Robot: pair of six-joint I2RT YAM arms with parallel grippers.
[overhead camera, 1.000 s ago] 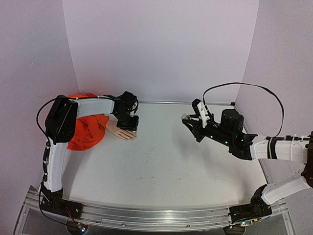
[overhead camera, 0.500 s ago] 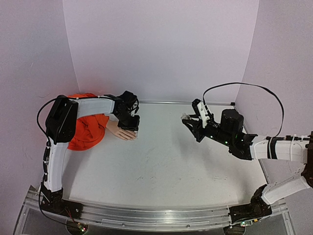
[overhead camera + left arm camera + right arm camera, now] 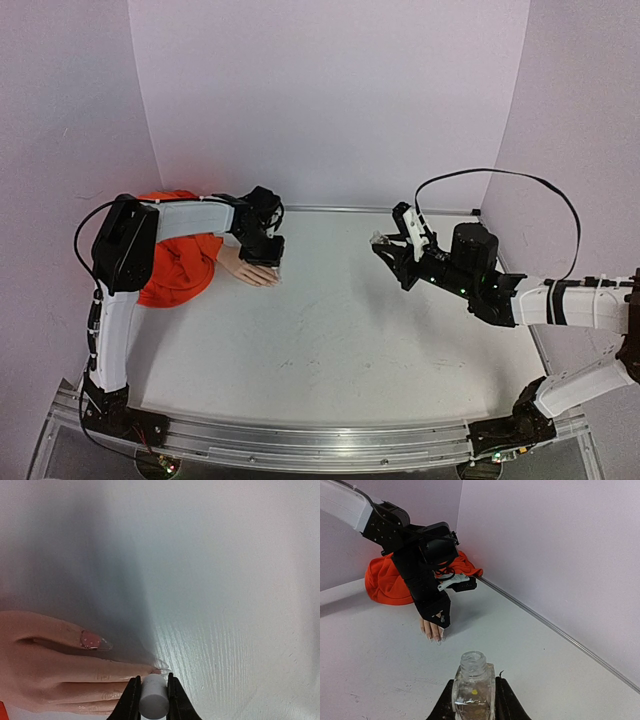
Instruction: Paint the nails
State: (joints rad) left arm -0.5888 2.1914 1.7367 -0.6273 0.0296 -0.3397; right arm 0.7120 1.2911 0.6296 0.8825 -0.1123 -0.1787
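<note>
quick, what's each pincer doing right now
left pincer: closed on a small white cylinder
right pincer: closed on a small clear bottle

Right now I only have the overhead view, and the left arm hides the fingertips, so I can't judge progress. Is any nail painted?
Observer: Yes. In the left wrist view, one nail of the dummy hand is pink with pale dots.
Operator: What is the left gripper carrying?
Observer: The left gripper is shut on a small white cylinder, right beside another fingertip. No brush tip shows.
Operator: And the bottle on the right?
Observer: The right gripper holds the clear bottle upright. Its neck is open, with no cap.
</note>
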